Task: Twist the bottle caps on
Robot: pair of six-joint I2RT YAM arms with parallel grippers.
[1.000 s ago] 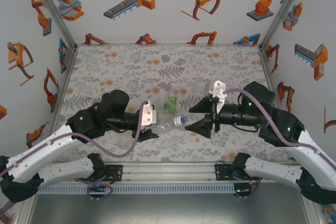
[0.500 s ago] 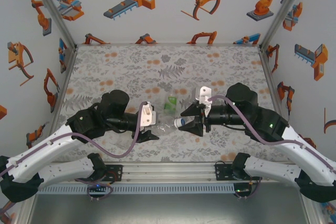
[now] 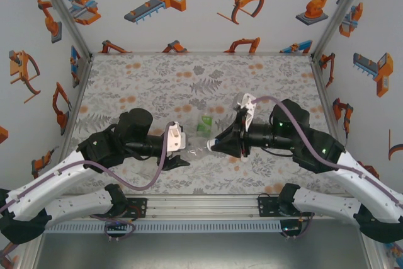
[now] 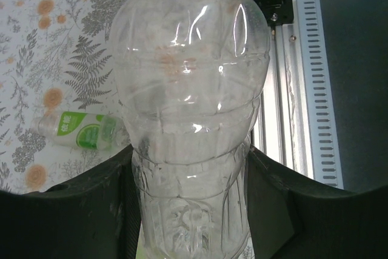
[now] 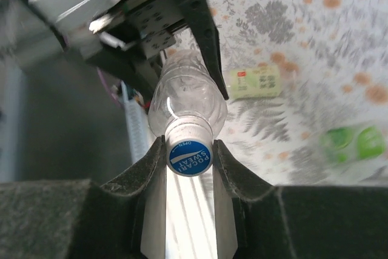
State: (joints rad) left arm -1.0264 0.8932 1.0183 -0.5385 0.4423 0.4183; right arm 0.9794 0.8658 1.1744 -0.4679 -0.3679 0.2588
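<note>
A desk [image 3: 264, 77] covered in a grey fern-and-orange-flower print is stretching away beyond the left end effector [image 3: 187, 150] and the right end effector [image 3: 214, 145]. White walls [image 3: 201, 23] printed with orange robot-arm pictures are enclosing it on three sides. An aluminium rail [image 3: 201, 205] is running along its near edge, behind both.

Remote station, robot test cell: I am working in a lab enclosure, not a home or shop. White panel walls [image 3: 208, 17] printed with orange cartoon robot arms box in a table [image 3: 157, 74] dressed in a grey fern-and-flower cloth. Aluminium frame posts [image 3: 63, 11] rise at the corners. The left arm [image 3: 56, 184] and right arm [image 3: 359, 181] are bolted to a slotted metal rail [image 3: 201, 205] beside a grey cable duct [image 3: 201, 225].
</note>
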